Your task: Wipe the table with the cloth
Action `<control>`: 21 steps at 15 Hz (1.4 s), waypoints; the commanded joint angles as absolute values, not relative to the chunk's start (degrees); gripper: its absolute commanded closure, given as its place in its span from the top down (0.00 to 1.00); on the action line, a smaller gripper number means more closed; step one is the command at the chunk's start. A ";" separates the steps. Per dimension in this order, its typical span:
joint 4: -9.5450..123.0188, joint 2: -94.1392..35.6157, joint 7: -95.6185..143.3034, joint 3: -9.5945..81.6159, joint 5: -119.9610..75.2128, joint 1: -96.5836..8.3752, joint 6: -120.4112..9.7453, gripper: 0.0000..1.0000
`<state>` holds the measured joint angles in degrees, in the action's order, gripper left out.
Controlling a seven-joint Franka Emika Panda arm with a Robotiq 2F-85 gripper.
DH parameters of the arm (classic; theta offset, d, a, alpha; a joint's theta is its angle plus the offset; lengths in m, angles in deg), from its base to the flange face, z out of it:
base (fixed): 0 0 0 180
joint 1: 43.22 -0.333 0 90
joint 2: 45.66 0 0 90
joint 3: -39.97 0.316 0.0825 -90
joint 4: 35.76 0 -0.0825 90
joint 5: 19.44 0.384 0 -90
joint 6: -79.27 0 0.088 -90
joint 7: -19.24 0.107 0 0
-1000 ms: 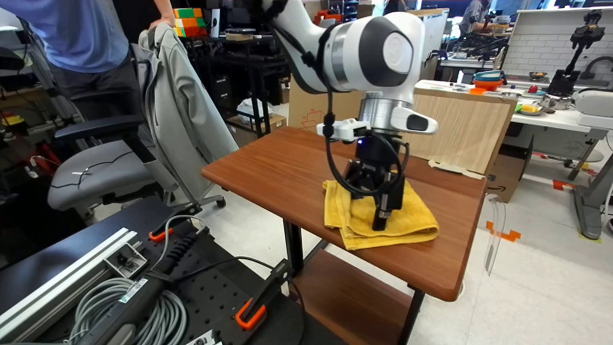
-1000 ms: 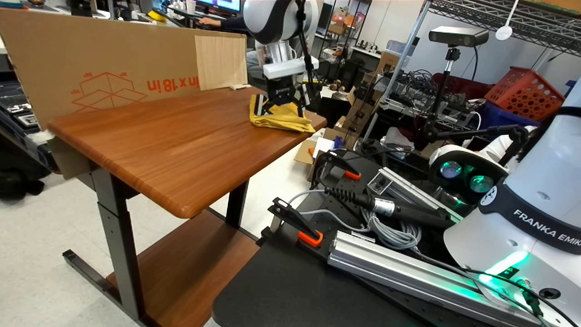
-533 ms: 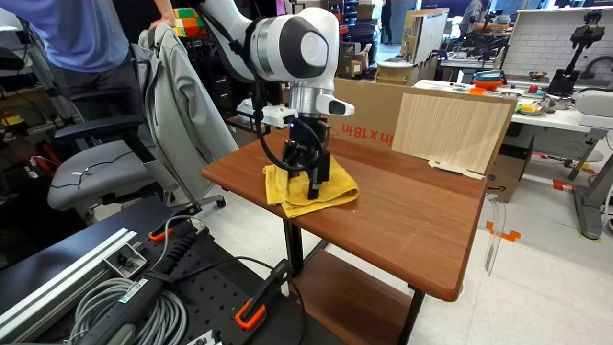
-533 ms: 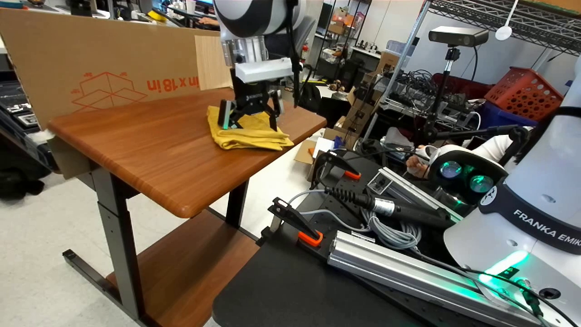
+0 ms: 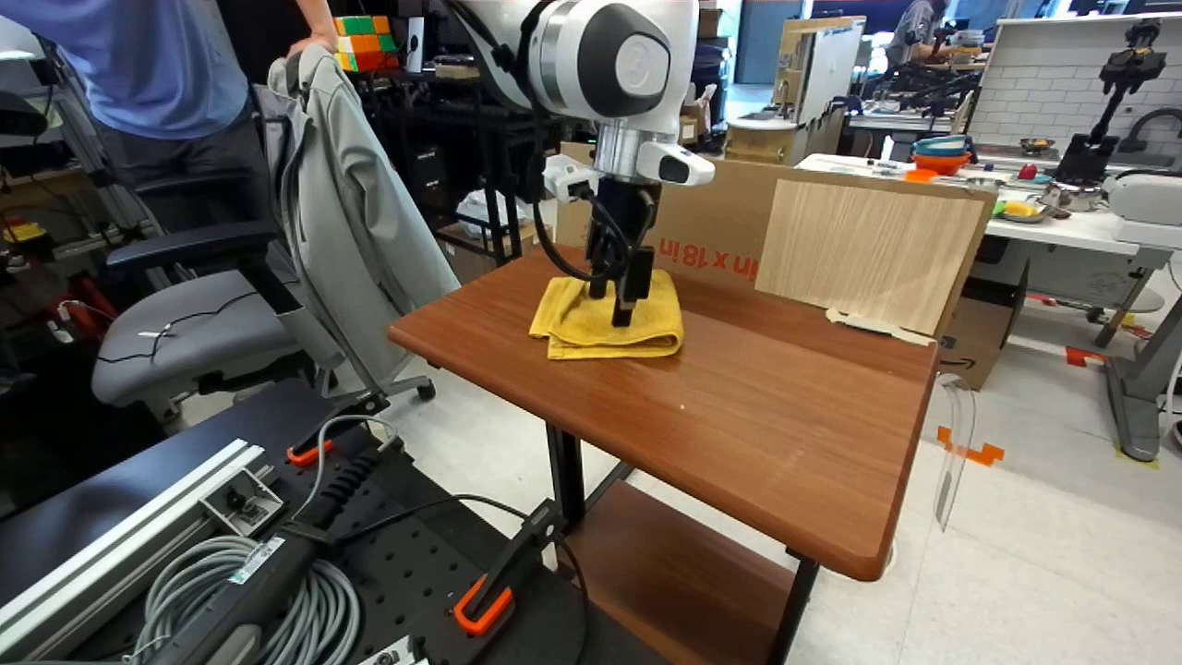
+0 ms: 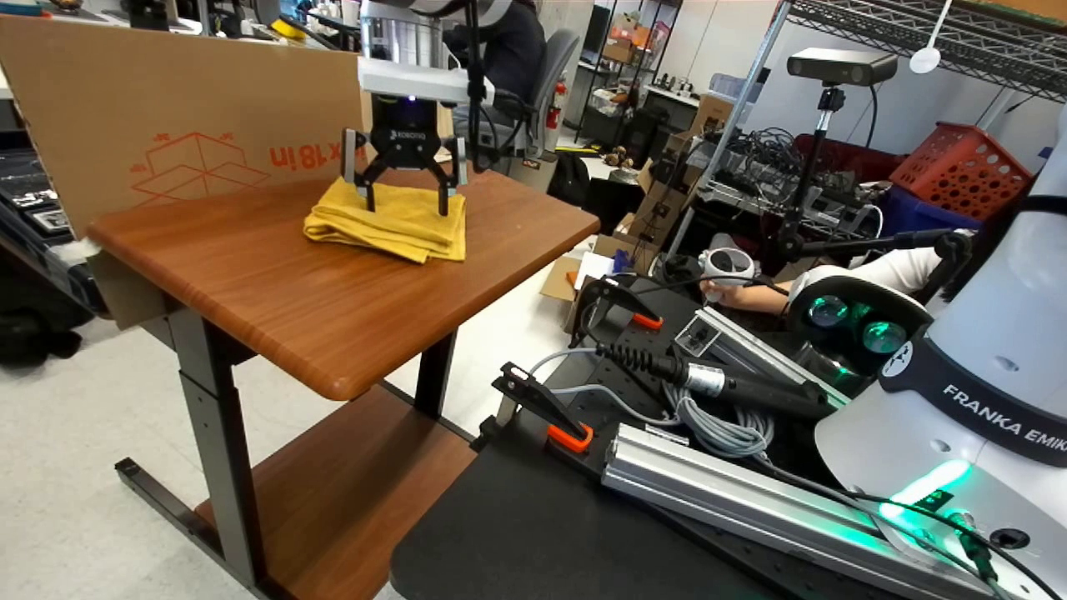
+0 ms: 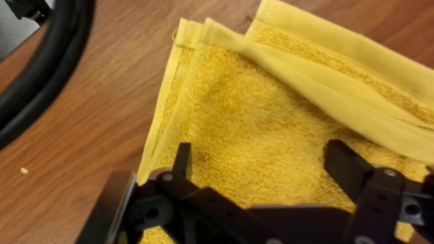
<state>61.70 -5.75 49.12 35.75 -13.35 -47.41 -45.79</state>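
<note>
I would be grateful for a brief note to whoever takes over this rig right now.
Gripper: the black Robotiq gripper is open, its fingers spread and down on the folded yellow terry cloth.
Things: the cloth lies on the rectangular brown wood-grain table.
Done: it has slid across the table this past second.
Left: a small pale speck lies uncovered, apart from the cloth; probably sweep there next. Overall coverage can't be told.

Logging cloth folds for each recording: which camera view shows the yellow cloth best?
The wrist view: it looks down closely at the yellow cloth, making its folded edges and pile clear, though part is cropped. Both exterior views show it smaller on the table, its outline mostly visible, with the gripper hiding some.
</note>
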 commanded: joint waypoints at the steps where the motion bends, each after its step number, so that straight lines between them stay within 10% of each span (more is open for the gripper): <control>1: 51.16 -0.86 54.13 35.65 -10.90 -47.58 -36.76 1.00; 21: 73.35 -6.58 39.38 41.89 -11.83 -50.14 -39.77 1.00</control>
<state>65.75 -4.19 42.32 41.00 -12.43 -49.05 -36.32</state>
